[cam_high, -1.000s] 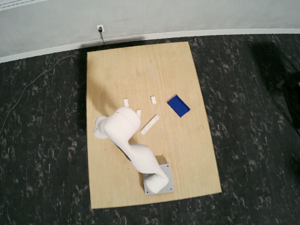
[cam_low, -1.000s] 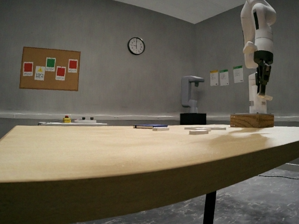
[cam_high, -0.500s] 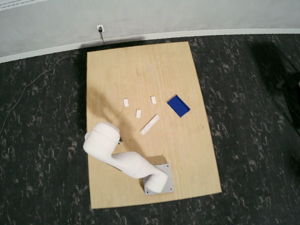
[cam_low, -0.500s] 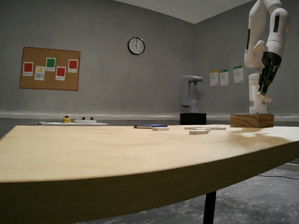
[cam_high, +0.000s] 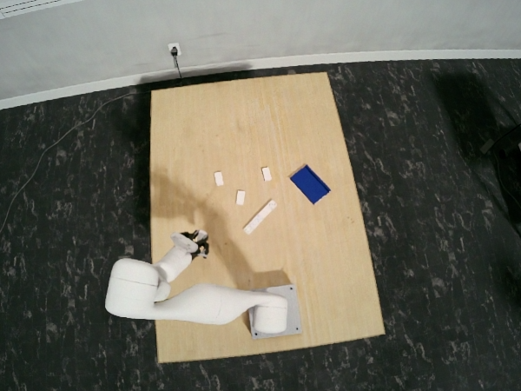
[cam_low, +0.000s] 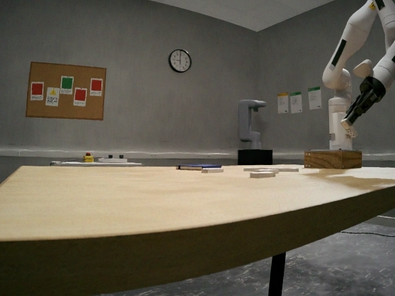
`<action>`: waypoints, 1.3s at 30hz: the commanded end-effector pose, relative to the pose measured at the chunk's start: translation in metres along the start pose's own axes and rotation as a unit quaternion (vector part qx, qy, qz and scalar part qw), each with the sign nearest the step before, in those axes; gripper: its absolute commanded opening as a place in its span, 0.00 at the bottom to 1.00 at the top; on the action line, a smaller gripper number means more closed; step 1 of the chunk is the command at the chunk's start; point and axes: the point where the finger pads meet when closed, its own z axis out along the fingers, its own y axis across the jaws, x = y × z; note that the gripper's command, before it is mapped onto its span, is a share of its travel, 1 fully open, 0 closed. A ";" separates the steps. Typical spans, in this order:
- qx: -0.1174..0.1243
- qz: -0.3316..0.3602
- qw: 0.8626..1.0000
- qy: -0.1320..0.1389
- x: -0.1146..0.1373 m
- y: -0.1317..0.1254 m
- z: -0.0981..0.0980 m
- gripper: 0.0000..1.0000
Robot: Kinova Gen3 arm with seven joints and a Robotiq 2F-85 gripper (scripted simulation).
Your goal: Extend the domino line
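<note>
Dominoes: three loose (cam_high: pixel 240 197), one in pincer (cam_low: pixel 351 126).

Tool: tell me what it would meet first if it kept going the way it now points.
Probably the bare table top. The tool, shut on a domino, points down at a slant; nothing shows beneath it, though depth is unclear.

Three loose dominoes (cam_high: pixel 219 178), one held domino (cam_low: pixel 350 129), one line (cam_high: pixel 260 216), one blue tray (cam_high: pixel 310 184)
</note>
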 end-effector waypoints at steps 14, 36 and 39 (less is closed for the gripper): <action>0.049 -0.046 0.965 0.254 -0.007 -0.001 -0.009 0.31; 0.057 -0.058 0.948 0.307 -0.009 0.000 -0.011 0.31; 0.057 -0.058 0.948 0.307 -0.009 0.000 -0.011 0.31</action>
